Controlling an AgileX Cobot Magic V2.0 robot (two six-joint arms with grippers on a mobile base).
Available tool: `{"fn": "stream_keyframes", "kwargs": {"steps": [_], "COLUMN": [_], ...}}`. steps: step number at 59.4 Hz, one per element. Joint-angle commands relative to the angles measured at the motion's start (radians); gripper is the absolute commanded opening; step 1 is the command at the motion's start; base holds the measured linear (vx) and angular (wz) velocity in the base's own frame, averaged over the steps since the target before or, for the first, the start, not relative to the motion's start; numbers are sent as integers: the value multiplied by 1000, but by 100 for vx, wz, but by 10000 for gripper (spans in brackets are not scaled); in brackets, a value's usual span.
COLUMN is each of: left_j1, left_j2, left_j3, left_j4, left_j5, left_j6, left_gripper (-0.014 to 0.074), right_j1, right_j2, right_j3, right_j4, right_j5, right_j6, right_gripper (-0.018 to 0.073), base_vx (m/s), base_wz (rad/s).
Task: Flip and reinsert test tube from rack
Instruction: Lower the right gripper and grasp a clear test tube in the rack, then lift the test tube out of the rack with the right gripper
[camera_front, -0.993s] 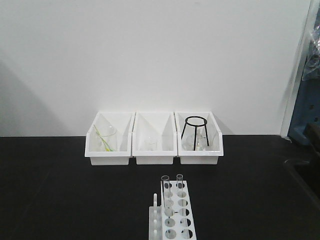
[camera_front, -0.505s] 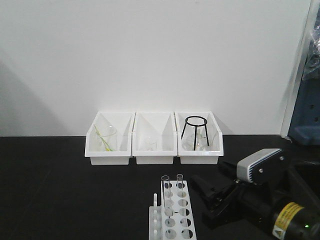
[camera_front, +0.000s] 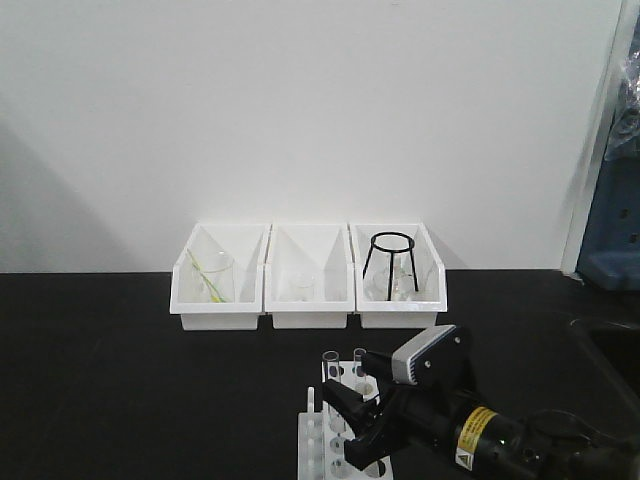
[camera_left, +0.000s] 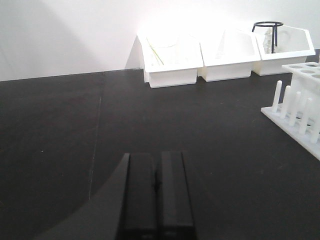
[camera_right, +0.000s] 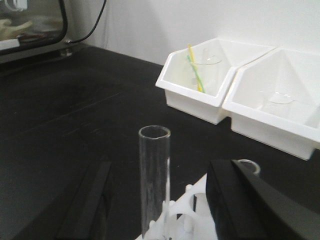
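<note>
The test tube is standing upright in the rack, open rim up, so its long axis is running vertically. The right tool is hovering level with it, its jaws standing apart, one on each side of the glass and touching nothing. In the right wrist view the tube is sitting almost centred in the gap. The look-alike second tube is peeking out just behind the right-hand finger, so that one is the thing to avoid as the jaws come together.

The left tool is resting low over the dark surface, jaws pressed together, well apart from the rack on its right; the right arm is clearly the nearer one.

A yellow label is showing on the right arm, its print too small to read. No writing is showing on tube or rack.
</note>
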Motion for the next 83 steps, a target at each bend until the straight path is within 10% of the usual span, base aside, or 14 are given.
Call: {"fn": "stream_keyframes", "kwargs": {"steps": [1,28,49,83], "left_j1": [0,0,0,0], "left_j2": [-7,-7,-7,-7], "left_j3": [-4,-4,-4,-4], "left_j4": [-5,-5,-5,-5], "left_j5": [-82,-82,-82,-82], "left_j6": [-9,-9,-9,-9], "left_gripper": [-6,-6,-6,-6], "right_j1": [-1,-1,-1,-1], "right_j2": [-3,151,151,-230], "right_j3": [-56,-166,-166,-166], "right_j4": [-12,-7,-8,-1], "right_j5": [-104,-194,-216,-65], "right_j6": [-8,-38,-37,60], "right_gripper": [454,420,-14,-13], "base_vx": [0,0,0,0], "base_wz": [0,0,0,0]}}
